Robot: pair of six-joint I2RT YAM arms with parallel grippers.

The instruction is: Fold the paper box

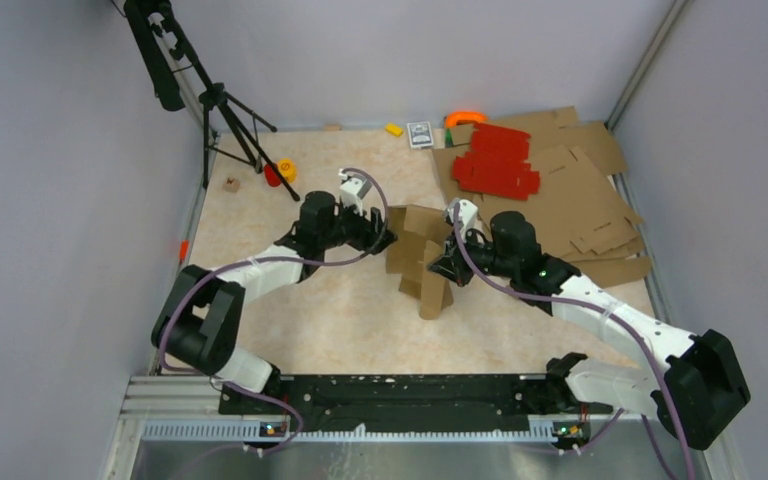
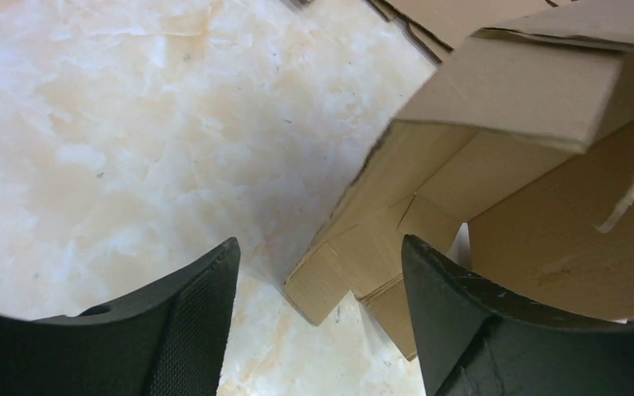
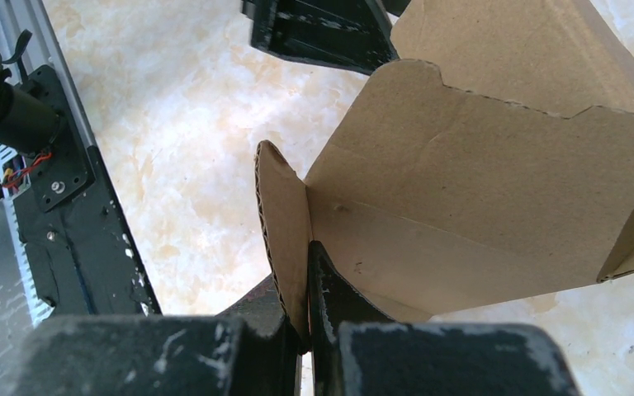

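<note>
Fingers [image 3: 334,301] on my right gripper [image 3: 307,260] are pressed tight together on a rounded flap of the paper box [image 3: 479,181], and the flap's corrugated edge stands upright between them. On my left gripper [image 2: 320,247] the two pads [image 2: 190,330] are spread wide and hold nothing. A lower corner of the box shows in the gap beyond them, and I cannot tell whether the pad on the box side touches the cardboard.

From the top camera I see the box partly folded near the middle of the table [image 1: 340,320], right between my two grippers. Several plain brown panels are raised at angles, and one narrow piece reaches toward the arm bases. My left arm comes at it from the left and my right arm from the right, with both wrists well above the marbled surface.

Just past my right arm, a loose heap of larger flat brown cardboard sheets [image 1: 585,190] fills the far right corner, with red cardboard sheets [image 1: 495,160] lying on top of it. Along the far wall sit a yellow block [image 1: 393,129], a small printed card box [image 1: 420,134] and an orange ring [image 1: 465,118]. A black tripod [image 1: 225,120] stands in the far left corner, with a red and yellow piece [image 1: 280,172] by one foot and a small wooden cube [image 1: 231,184] near the left wall
</note>
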